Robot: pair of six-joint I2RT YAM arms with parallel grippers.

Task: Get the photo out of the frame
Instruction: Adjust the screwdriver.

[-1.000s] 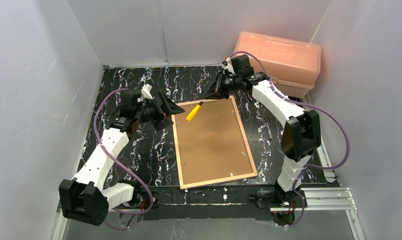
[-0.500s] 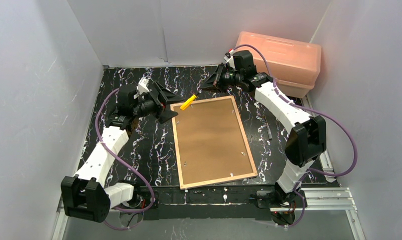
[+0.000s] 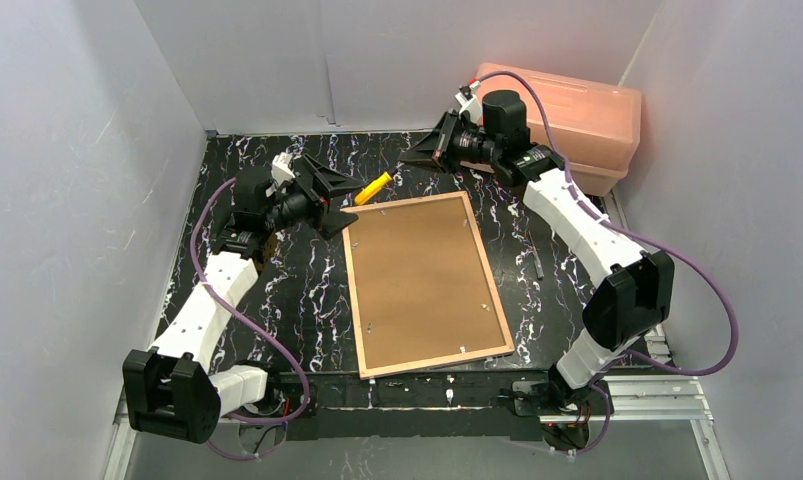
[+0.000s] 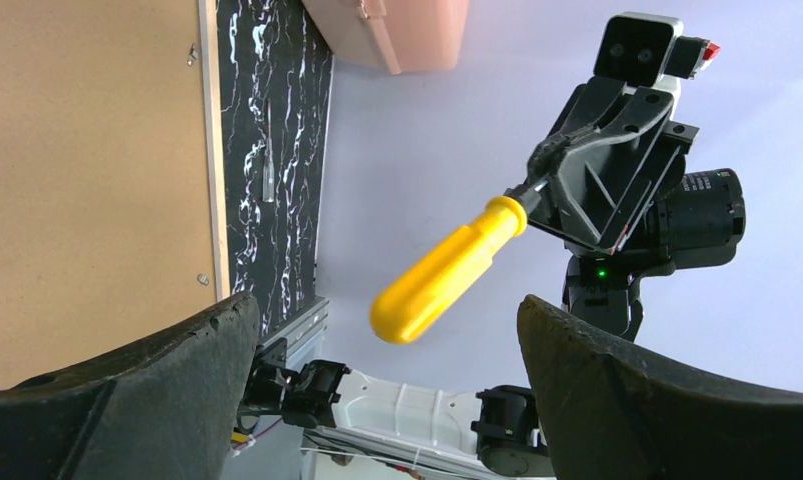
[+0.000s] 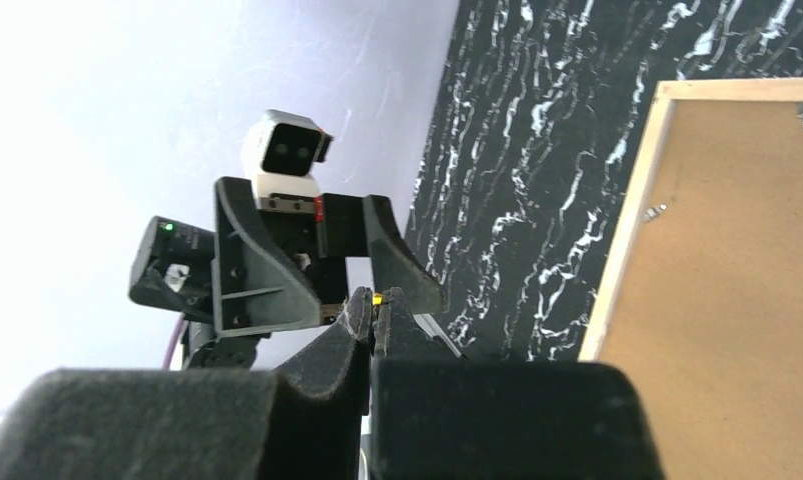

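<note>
The frame (image 3: 352, 300) lies face down on the black marbled table, its brown backing board (image 3: 422, 280) up; the photo is hidden under the board. My right gripper (image 3: 409, 160) hovers past the middle of the frame's far edge, shut on the thin metal shaft of a screwdriver. The yellow handle (image 3: 373, 187) points toward my left gripper (image 3: 339, 197). In the left wrist view the handle (image 4: 447, 270) hangs in the air between and beyond my wide-open left fingers, touching neither. The right wrist view shows my right gripper (image 5: 375, 300) pressed together, with the frame's wood edge (image 5: 622, 230) to the right.
A pink plastic box (image 3: 567, 110) stands at the back right corner behind the right arm. White walls enclose the table on three sides. Small metal tabs dot the backing board's rim (image 3: 461, 349).
The right gripper has lifted the screwdriver off the frame's far edge and carried it upward. The left gripper has risen and turned toward the handle, staying open.
</note>
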